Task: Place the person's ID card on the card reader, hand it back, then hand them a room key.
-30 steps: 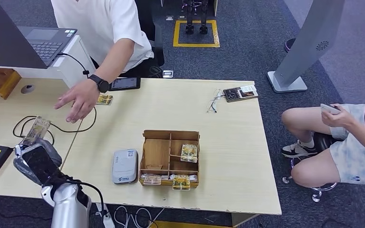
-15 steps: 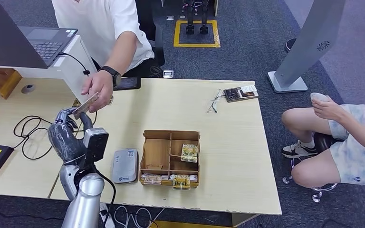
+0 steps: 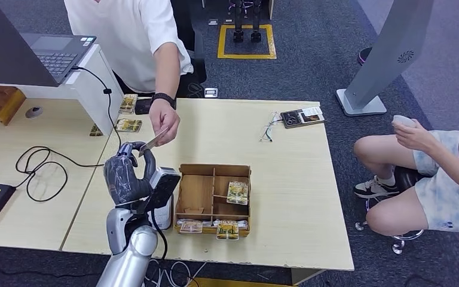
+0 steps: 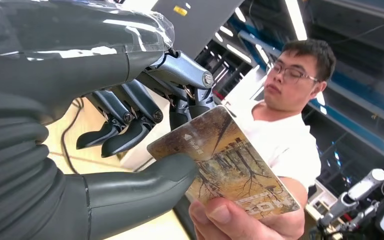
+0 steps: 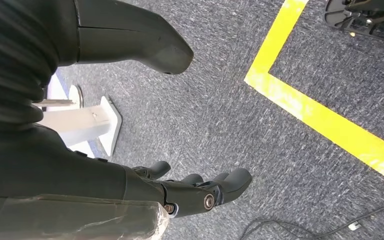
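Observation:
My left hand [image 3: 128,173] is raised over the table's left half, to the left of the wooden box [image 3: 215,169]. It pinches one end of a card [image 3: 152,143] printed with a tree picture between thumb and fingers. In the left wrist view, the card [image 4: 230,165] lies against my thumb [image 4: 130,195], and the person's hand [image 3: 164,122] grips its other end. The white card reader [image 3: 164,219] lies on the table, mostly hidden behind my left wrist. Key cards [image 3: 238,192] sit in the box. My right hand [image 5: 200,192] hangs over the carpet, fingers apart, holding nothing.
A laptop [image 3: 54,51] stands on a raised stand at the back left, with black cables [image 3: 42,170] below it. More cards [image 3: 128,125] lie near the person. A phone and glasses [image 3: 302,116] rest at the table's far right. A second person [image 3: 430,173] sits to the right.
My left hand has carried the card from the table's left edge toward the middle. The person's hand left the table, met my hand and took hold of the card.

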